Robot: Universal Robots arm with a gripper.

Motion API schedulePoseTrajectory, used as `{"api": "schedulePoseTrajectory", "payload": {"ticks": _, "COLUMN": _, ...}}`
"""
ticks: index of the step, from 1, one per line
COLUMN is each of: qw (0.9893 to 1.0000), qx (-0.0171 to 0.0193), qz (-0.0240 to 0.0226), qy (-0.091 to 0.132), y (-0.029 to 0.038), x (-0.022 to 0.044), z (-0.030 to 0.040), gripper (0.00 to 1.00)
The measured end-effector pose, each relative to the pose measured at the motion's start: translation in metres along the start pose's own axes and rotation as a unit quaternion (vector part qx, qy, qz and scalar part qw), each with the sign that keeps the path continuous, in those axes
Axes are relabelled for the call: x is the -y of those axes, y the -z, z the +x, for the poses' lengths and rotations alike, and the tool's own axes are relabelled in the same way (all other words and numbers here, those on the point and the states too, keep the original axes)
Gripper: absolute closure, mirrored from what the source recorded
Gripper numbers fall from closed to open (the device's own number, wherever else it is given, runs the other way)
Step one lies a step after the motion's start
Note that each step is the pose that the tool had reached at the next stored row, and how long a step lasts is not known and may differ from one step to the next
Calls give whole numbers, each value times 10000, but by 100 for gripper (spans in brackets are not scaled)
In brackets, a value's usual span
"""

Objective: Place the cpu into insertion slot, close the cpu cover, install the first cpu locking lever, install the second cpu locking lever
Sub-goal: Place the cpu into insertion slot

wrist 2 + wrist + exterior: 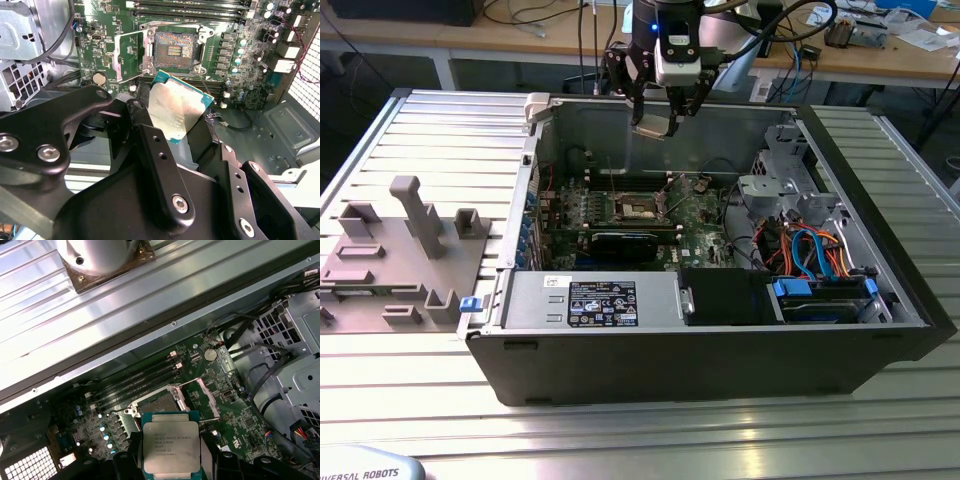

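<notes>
cpu (651,127) is up in the air, pinched by its edges in the gripper (665,114), so we call the fingers closed on it. From the exterior view the chip hangs a bit tilted, near the far wall of the open case (700,360), and it touches nothing else that we can make out.

In the second wrist view we see the cpu (177,111) with its dull metal top facing the camera and a black finger (137,115) on either side. Past the gripper (172,125), down on the green board (240,75), sits the slot (175,50), bare, its dark centre showing. Just beside it is the cover (120,55), flipped open and lying off the socket. A round coin cell (99,78) sits on the board on that same side, a little nearer the gripper.

In the first wrist view it's the same story: chip (171,447) clamped, slot (159,402) beyond it and well apart from it, cover (207,400) swung clear.

We can't tell how the two locking levers stand.
</notes>
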State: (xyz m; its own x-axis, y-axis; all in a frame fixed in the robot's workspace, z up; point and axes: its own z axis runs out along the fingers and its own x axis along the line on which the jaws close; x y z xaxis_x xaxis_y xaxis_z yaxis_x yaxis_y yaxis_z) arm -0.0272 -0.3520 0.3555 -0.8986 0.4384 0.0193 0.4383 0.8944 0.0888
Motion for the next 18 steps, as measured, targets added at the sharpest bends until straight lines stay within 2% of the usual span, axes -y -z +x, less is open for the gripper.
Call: {"api": "schedulePoseTrajectory", "payload": {"ticks": 18, "qw": 10000, "qx": 4, "qz": -1, "qy": -47, "y": -1, "x": 0, "z": 0, "gripper": 45}}
